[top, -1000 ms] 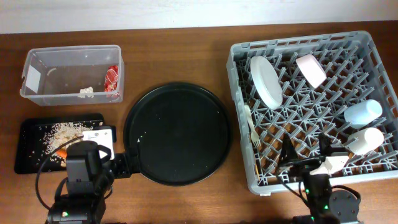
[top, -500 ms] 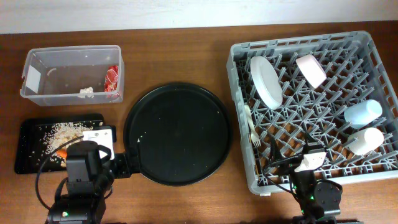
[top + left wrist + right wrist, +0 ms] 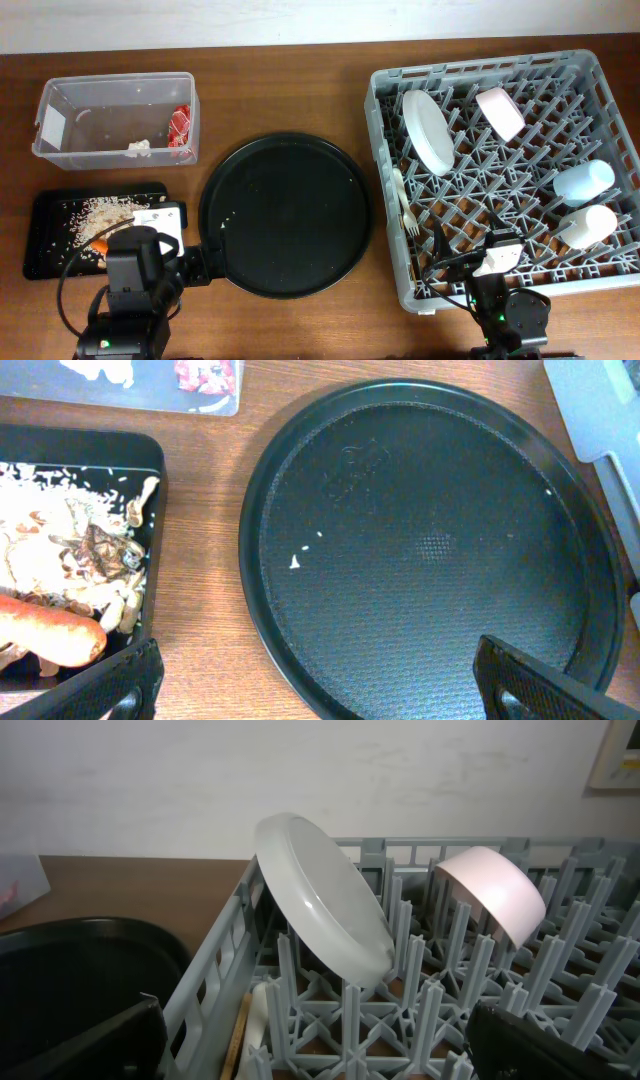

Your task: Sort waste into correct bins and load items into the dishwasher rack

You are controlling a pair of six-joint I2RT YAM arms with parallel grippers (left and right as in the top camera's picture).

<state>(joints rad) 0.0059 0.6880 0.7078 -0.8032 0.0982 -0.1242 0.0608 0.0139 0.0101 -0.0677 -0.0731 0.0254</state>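
The grey rack (image 3: pixel 505 60) holds the pale plate (image 3: pixel 428 130), pink bowl (image 3: pixel 499 112), light-blue cup (image 3: pixel 584 181), white cup (image 3: pixel 588 225) and white fork (image 3: pixel 405 205). The clear tub (image 3: pixel 60 100) holds red-and-white wrappers (image 3: pixel 181 130) and a white scrap (image 3: pixel 138 148). The shallow black tray (image 3: pixel 40 225) holds rice bits (image 3: pixel 100 212) and the carrot (image 3: pixel 50 635). My left gripper (image 3: pixel 320 690) is open and empty over the round tray's left edge. My right gripper (image 3: pixel 320 1050) is open and empty over the rack's front, facing the plate (image 3: pixel 325 900) and bowl (image 3: pixel 495 890).
A large round black tray (image 3: pixel 285 213) lies between the bins and the rack, with a few white crumbs on it (image 3: pixel 295 562). The rack's corner (image 3: pixel 600 410) shows at the top right of the left wrist view. A wall stands behind the table.
My right gripper has swung left and moved lower. The left arm and all objects have stayed put.
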